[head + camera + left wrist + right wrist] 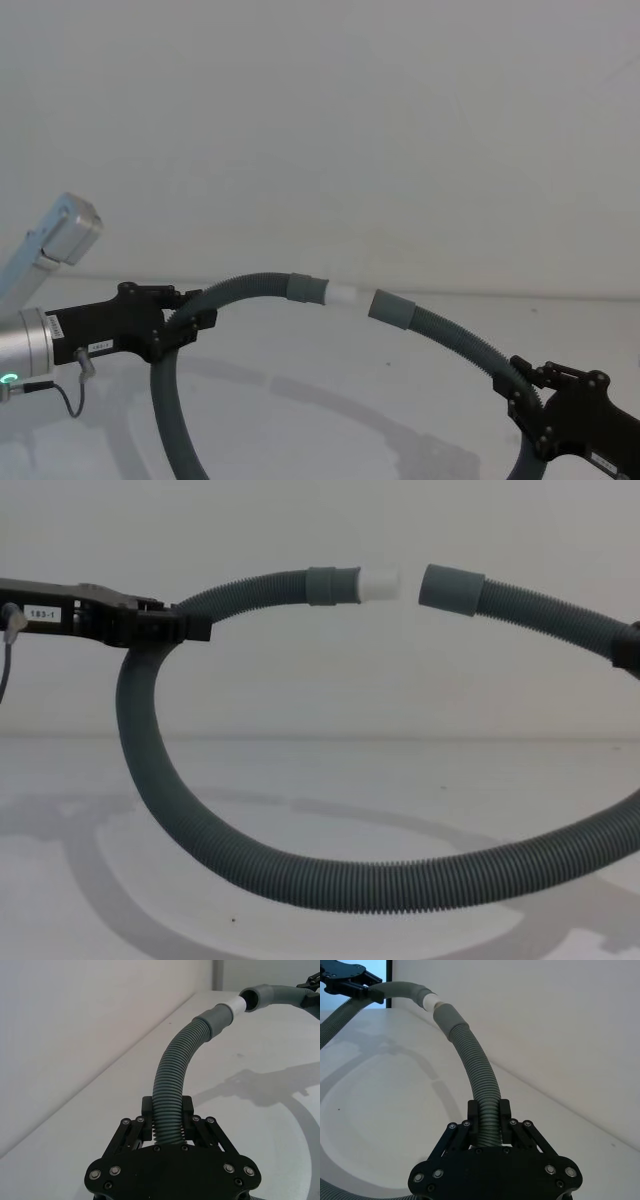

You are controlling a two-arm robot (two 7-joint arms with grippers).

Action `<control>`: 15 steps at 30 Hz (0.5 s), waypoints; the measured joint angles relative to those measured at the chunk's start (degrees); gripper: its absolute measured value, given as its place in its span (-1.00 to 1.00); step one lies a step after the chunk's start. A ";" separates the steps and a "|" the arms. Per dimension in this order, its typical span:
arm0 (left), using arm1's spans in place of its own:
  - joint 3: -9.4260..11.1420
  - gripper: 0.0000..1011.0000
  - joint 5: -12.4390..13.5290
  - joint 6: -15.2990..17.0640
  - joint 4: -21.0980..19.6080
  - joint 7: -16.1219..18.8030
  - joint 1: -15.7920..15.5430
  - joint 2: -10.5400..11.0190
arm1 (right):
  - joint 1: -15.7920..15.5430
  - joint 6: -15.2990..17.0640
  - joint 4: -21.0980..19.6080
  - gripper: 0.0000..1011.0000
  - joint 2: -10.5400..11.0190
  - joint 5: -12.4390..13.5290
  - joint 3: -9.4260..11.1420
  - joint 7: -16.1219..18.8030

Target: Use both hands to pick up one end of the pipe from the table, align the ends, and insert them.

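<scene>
Two grippers hold the dark-grey corrugated pipe (300, 880) above the matte white table (320, 780).
The black left gripper (167, 1110) and black right gripper (489, 1112) are each clamped on the pipe; its white-tipped grey collar (355, 584) faces the wider grey open sleeve (452, 588), just apart.

The pipe (168, 420) runs off the head view's bottom edge below both pairs of jaws, its low loop cut away. The corner clips the right gripper (522, 388) behind its jaws. The chest view's right edge leaves a dark sliver of that gripper. Behind the jaws in each wrist view, the gripper's black body hides the pipe.
</scene>
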 joint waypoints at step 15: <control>1.11 -0.40 -0.33 -0.29 0.66 -0.48 -0.83 -0.20 | 0.00 0.10 -0.57 -0.56 -0.04 0.19 -0.24 -0.06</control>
